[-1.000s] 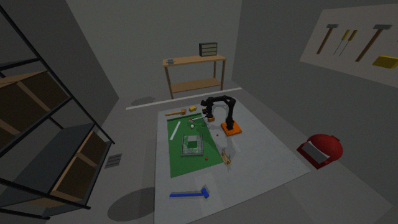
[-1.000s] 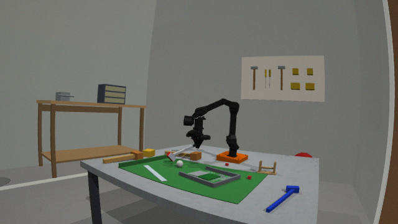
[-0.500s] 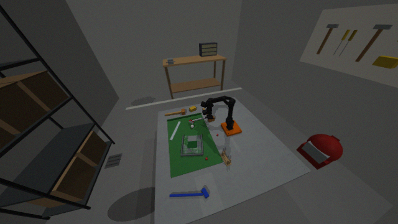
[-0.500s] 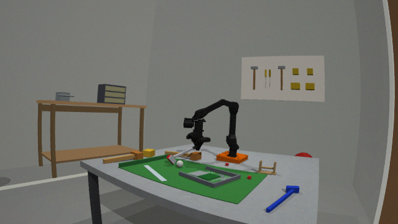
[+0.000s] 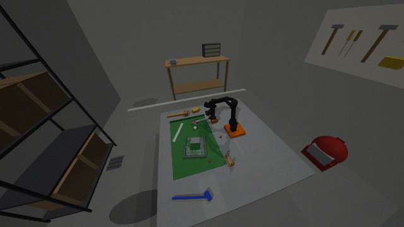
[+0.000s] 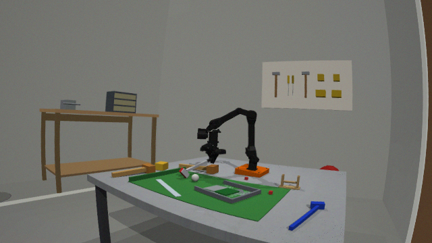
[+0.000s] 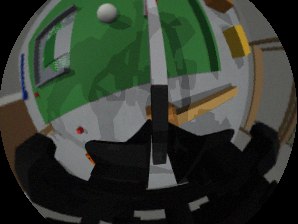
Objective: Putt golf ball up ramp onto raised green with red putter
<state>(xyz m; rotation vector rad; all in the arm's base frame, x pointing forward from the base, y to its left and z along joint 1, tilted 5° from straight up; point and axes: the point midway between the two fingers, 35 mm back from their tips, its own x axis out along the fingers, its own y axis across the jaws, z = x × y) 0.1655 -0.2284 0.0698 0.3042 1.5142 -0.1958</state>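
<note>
Lining up the putt looks like the step in hand, with the black two-fingered pincer (image 6: 212,161) (image 7: 154,121) closed on the dark grip of the red-headed putter with a pale straight shaft (image 5: 202,120) (image 6: 197,165) (image 7: 158,55), whose head sits low over the green mat, just beside the small white golf ball (image 5: 195,128) (image 6: 195,177) (image 7: 107,13); the ball is left of centre in the exterior view and at the upper left in the wrist view, short of the grey-walled ramp enclosure (image 5: 204,148) (image 6: 246,196) (image 7: 55,79) with its raised green, so the next move probably calls for squaring the face behind the ball, then a measured stroke towards the ramp, firm enough to climb, soft enough to stop
</note>
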